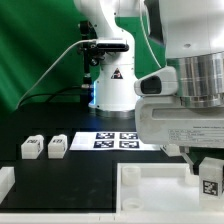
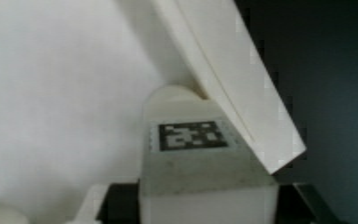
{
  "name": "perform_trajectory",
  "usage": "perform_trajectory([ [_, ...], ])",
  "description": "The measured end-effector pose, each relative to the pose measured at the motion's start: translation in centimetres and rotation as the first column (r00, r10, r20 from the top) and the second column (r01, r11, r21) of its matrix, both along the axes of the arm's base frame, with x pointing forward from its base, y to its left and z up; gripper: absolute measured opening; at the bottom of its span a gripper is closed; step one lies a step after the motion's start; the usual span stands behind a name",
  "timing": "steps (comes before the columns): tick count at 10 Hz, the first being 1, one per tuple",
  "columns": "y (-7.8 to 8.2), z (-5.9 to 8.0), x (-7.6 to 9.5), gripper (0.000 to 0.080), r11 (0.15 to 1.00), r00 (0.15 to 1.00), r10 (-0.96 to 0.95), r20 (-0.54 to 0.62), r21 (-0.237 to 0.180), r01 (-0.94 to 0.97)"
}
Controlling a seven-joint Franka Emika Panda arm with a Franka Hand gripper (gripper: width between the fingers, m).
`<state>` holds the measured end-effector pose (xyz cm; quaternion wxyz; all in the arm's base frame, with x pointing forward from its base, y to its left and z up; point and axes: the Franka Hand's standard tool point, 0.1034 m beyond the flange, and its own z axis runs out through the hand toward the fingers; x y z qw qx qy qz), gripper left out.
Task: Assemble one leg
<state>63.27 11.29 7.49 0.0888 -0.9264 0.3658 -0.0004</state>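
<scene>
My gripper hangs at the exterior view's right, over the near right part of the large white square tabletop. It is shut on a leg, a small white block with a black-and-white tag. In the wrist view the leg sits between the dark fingers of the gripper. Its far end meets the tabletop's raised white edge. I cannot tell whether it is seated in a recess. Two more legs lie side by side on the black table at the exterior view's left.
The marker board lies flat behind the tabletop, in front of the arm's white base. A white block sits at the exterior view's near left edge. A green backdrop stands at the rear.
</scene>
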Motion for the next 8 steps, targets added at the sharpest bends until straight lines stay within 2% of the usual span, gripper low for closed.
perform_trajectory([
  [1, 0.06, -0.09, -0.21, 0.03, 0.975, 0.975, -0.221, -0.035, 0.028, 0.222],
  [3, 0.18, -0.18, -0.21, 0.03, 0.829, 0.83, -0.546, -0.115, 0.067, 0.555],
  [4, 0.23, -0.2, -0.28, 0.03, 0.749, 0.752, -0.644, -0.142, 0.084, 0.657],
  [5, 0.5, -0.2, -0.26, 0.03, 0.659, 0.663, -0.729, -0.172, 0.089, 0.747],
  [6, 0.69, -0.17, -0.28, 0.03, 0.604, 0.608, -0.771, -0.191, 0.083, 0.793],
  [7, 0.74, -0.22, -0.31, 0.03, 0.616, 0.62, -0.762, -0.188, 0.084, 0.783],
  [8, 0.75, -0.23, -0.32, 0.0481, 0.622, 0.625, -0.758, -0.186, 0.084, 0.779],
])
